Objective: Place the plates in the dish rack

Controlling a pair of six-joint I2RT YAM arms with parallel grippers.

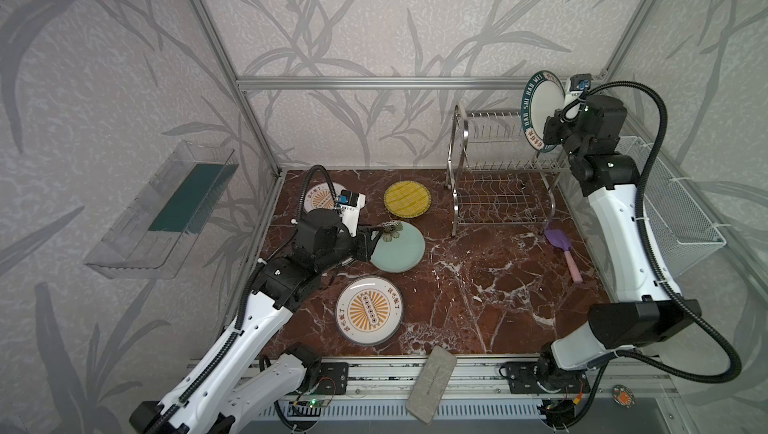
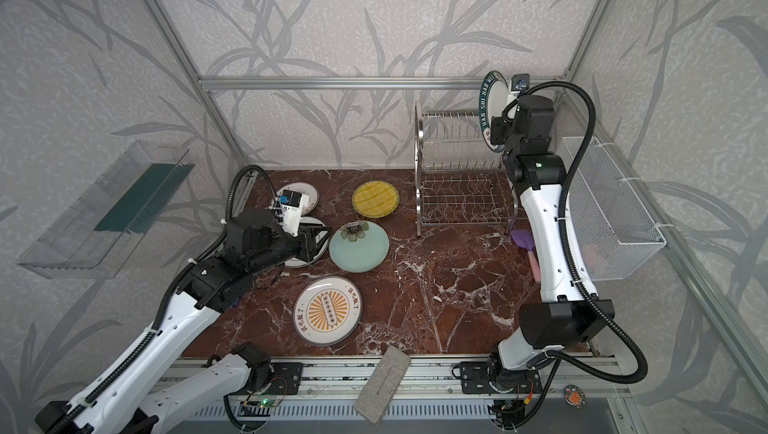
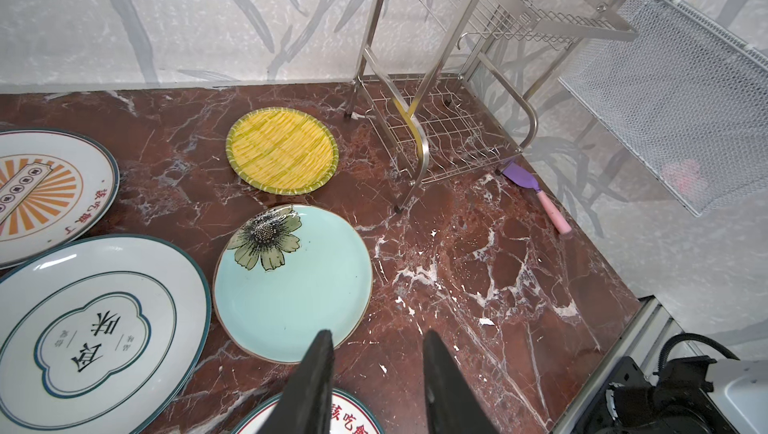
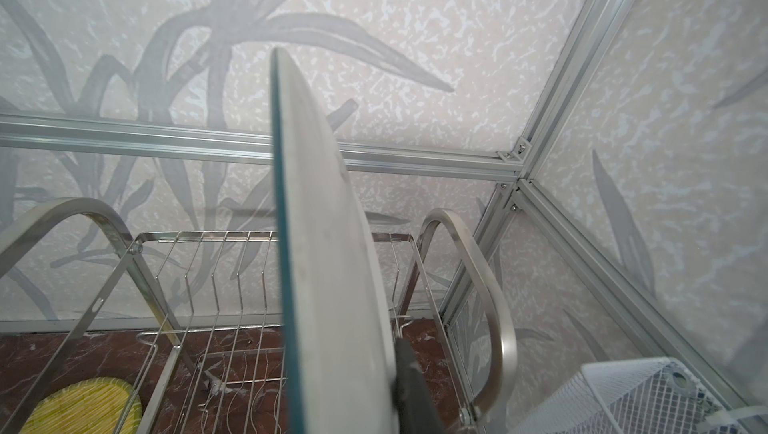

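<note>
A purple spatula lies right of centre on the marble surface; mesh basket at right, clear tray at left, grey block at bottom centre.

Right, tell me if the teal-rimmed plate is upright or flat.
Upright: the teal-rimmed plate stands on edge in the right claw, over the upper tier of the dish rack.

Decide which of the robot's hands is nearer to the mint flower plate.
Left. The left hand hovers at the rim of the mint flower plate; the right hand is far off, raised above the dish rack, gripping the teal-rimmed plate.
</note>
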